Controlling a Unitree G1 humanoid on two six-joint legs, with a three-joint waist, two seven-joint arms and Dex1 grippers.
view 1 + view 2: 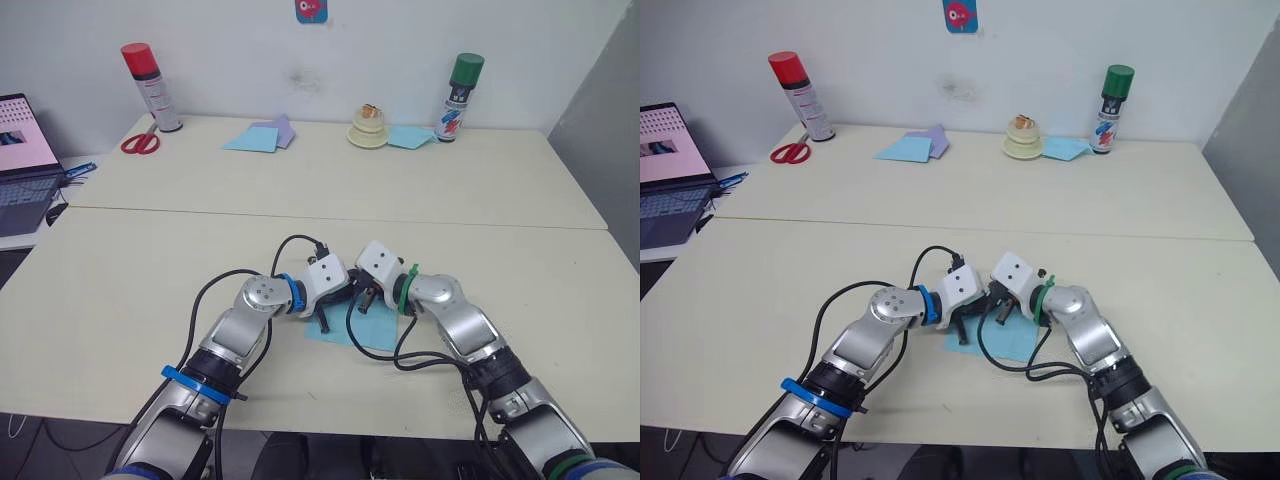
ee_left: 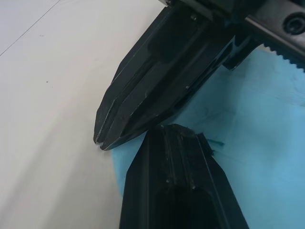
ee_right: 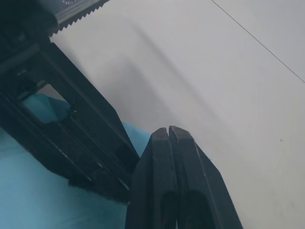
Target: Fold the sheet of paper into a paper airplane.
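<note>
The light-blue sheet of paper (image 1: 378, 330) lies flat on the near table, about midway between its front and back edges. Both grippers meet over its far left part. My left gripper (image 1: 327, 318) leans far over to the right above the paper; in the left wrist view its fingers (image 2: 178, 131) look shut, tips resting on the blue sheet (image 2: 257, 143). My right gripper (image 1: 362, 303) comes in from the right, right beside the left one. In the right wrist view it (image 3: 168, 130) is shut, pads together, its tips at the paper's edge (image 3: 28, 191). I see no paper between either pair of fingers.
On the far table stand a red-capped spray can (image 1: 150, 85), scissors (image 1: 140, 143), light-blue and lilac sheets (image 1: 262, 135), a cream stack of rolls (image 1: 368, 128) and a green-capped can (image 1: 458, 97). A laptop (image 1: 25, 160) sits at the far left.
</note>
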